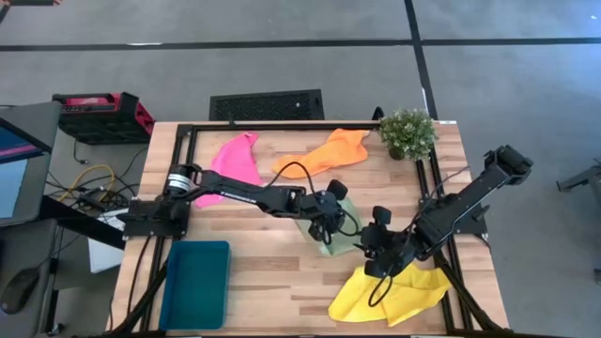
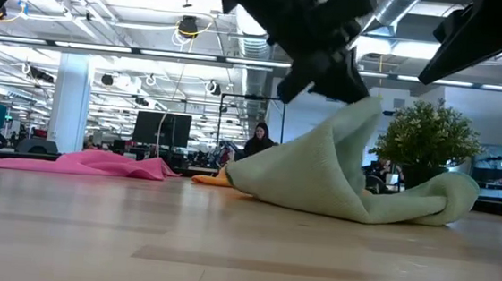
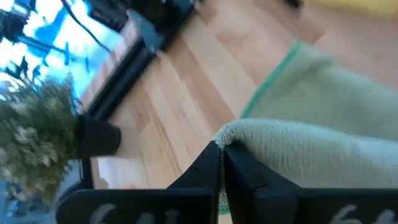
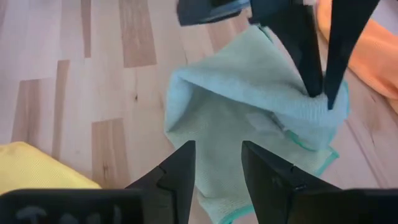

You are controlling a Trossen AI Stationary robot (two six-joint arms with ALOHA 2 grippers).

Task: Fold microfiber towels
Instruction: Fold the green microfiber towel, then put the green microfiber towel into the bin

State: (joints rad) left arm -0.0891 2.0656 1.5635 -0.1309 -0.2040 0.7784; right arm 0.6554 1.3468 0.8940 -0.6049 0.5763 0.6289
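The light green towel (image 1: 331, 246) lies bunched at the table's middle; in the low view (image 2: 338, 174) one part rises to a peak and the rest lies on the wood. My left gripper (image 1: 329, 214) is over it, shut on the raised part. My right gripper (image 1: 374, 246) is open just to the towel's right and near side. Its fingers (image 4: 180, 168) stand over the towel's near edge and I see no touch. The yellow towel (image 1: 394, 296) lies at the near right, the hot pink towel (image 1: 235, 160) and the orange towel (image 1: 329, 150) at the far side. My left gripper pinches a rounded fold of the green towel (image 3: 235, 132) between its two fingers; it looks like more than one layer. The fingers (image 4: 314, 68) come from above at a slant. The pinched part is lifted into a peak (image 2: 366, 109), and the rest slopes down slack onto the table.
A potted plant (image 1: 407, 131) stands at the far right corner. A teal bin (image 1: 195, 282) sits at the near left. A black frame rail (image 1: 282, 125) runs along the far edge. Bare wood lies between the bin and the green towel.
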